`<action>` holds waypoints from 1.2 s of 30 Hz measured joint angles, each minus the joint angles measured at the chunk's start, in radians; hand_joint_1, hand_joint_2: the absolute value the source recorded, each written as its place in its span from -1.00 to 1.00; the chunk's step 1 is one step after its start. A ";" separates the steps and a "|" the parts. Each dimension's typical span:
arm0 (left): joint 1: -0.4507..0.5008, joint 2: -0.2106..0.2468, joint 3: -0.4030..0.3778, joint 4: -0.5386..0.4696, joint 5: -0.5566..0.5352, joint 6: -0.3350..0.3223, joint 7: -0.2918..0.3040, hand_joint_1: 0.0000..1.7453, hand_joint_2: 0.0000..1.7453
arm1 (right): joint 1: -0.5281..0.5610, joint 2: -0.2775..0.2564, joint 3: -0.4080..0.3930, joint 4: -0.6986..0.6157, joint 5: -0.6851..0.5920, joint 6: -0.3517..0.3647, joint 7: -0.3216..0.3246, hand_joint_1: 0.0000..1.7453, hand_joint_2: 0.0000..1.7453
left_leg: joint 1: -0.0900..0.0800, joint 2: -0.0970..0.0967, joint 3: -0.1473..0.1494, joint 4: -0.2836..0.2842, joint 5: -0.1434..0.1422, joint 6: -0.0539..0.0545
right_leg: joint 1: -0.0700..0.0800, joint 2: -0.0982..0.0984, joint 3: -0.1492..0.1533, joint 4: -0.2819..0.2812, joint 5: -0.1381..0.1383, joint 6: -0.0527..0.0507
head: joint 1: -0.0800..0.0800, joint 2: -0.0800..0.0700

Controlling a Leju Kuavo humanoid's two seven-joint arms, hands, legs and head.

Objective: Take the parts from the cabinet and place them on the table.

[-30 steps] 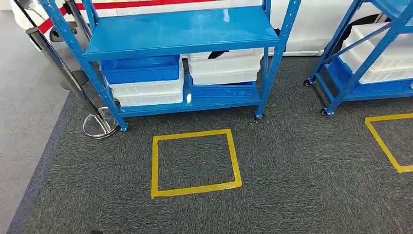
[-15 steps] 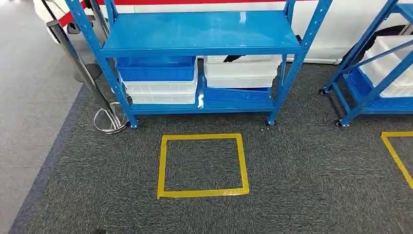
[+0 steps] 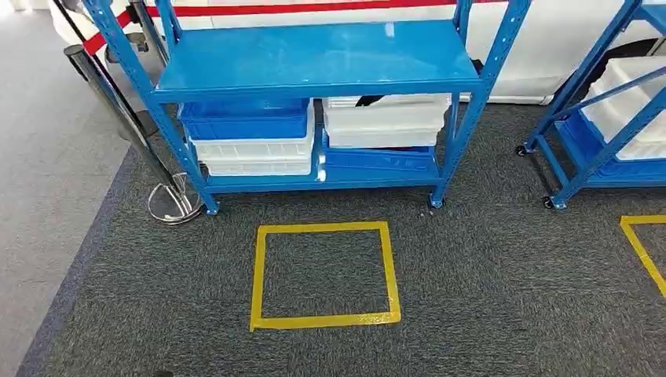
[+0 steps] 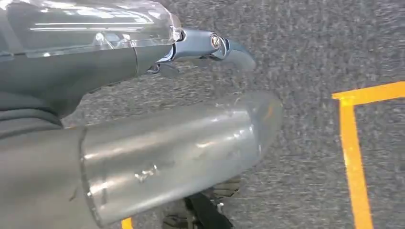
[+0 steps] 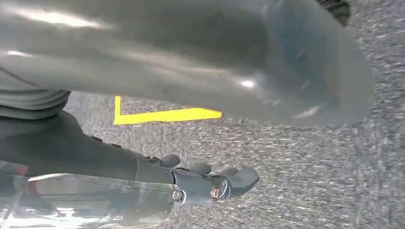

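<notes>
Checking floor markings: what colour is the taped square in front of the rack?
Yellow; the taped square shows best in the head view.

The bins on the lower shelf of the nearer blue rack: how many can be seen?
4. On the left, a blue bin on a white bin; on the right, a white bin on a blue bin. The upper shelf may hide more behind.

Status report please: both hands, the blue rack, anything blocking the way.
Left hand and right hand hang over carpet, holding nothing. Blue metal shelving rack ahead, blue and white plastic bins on its bottom shelf. Yellow tape square in between.
</notes>
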 joint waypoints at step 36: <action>0.009 -0.011 -0.001 0.000 0.000 0.001 0.014 -1.00 -1.00 | 0.007 0.001 0.000 0.000 0.003 0.017 0.003 -1.00 -1.00 | 0.005 -0.015 0.002 -0.015 0.012 0.034 | -0.004 0.009 0.027 0.093 -0.014 0.036 | -0.002 0.000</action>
